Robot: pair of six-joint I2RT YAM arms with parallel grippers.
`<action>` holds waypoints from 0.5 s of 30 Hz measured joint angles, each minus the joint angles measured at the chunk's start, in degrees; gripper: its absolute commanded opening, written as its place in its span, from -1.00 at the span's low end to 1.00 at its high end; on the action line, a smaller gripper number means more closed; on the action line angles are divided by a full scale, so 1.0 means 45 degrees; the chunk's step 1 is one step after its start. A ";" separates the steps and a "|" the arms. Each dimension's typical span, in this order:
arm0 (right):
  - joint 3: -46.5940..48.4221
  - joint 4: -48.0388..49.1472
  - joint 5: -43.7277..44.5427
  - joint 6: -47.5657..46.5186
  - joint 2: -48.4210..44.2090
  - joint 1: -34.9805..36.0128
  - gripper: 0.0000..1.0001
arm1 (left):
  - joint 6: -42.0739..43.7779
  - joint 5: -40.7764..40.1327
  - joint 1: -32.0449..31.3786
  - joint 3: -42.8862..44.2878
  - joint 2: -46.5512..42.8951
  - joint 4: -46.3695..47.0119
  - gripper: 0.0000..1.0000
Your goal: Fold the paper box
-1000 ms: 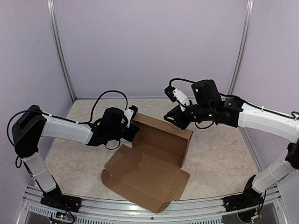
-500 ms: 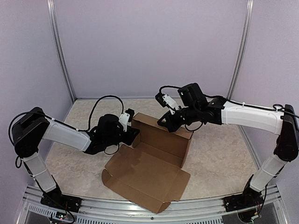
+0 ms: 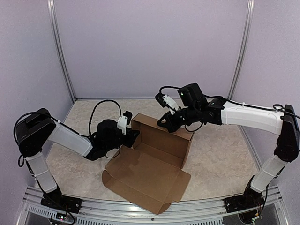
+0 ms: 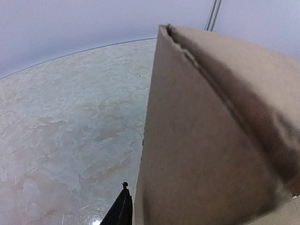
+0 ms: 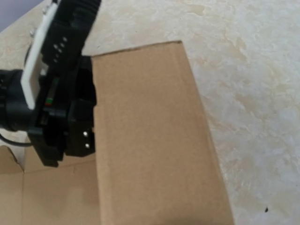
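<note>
The paper box (image 3: 150, 174) is a plain brown cardboard sheet, half formed. Its back wall (image 3: 164, 136) stands upright and its wide lid panel lies flat toward the near edge. My left gripper (image 3: 134, 136) is at the left end of the standing wall. In the left wrist view one black finger (image 4: 123, 209) shows just left of the cardboard (image 4: 211, 140), with a thin gap between them, and the other finger is hidden behind it. My right gripper (image 3: 162, 123) rests on the top edge of the back wall, shut. In the right wrist view cardboard (image 5: 150, 140) hides its fingers, and the left arm's black wrist (image 5: 61, 112) shows.
The marbled tabletop (image 3: 220, 154) is enclosed by lavender walls with metal corner posts (image 3: 63, 56) (image 3: 241, 51). An aluminium rail (image 3: 140, 213) runs along the near edge between the arm bases. The box's lid panel reaches close to that rail.
The right arm has swung left and down onto the top of the back wall, and its jaws have closed. The left gripper has shifted slightly down and left and has loosened. The box has stayed put.
</note>
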 measured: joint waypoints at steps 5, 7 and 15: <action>0.0010 -0.0005 -0.0005 0.0044 0.0000 0.0000 -1.00 | -0.0102 -0.0340 -0.0223 0.0024 0.0442 0.0214 -0.42; 0.0010 -0.0005 -0.0005 0.0063 0.0000 0.0000 -1.00 | -0.0107 -0.0505 -0.0296 0.0044 0.0578 0.0253 -0.42; 0.0010 0.0000 -0.0058 0.0219 0.0000 0.0000 -1.00 | -0.0146 -0.0986 -0.0340 0.0262 0.1122 0.0529 -0.49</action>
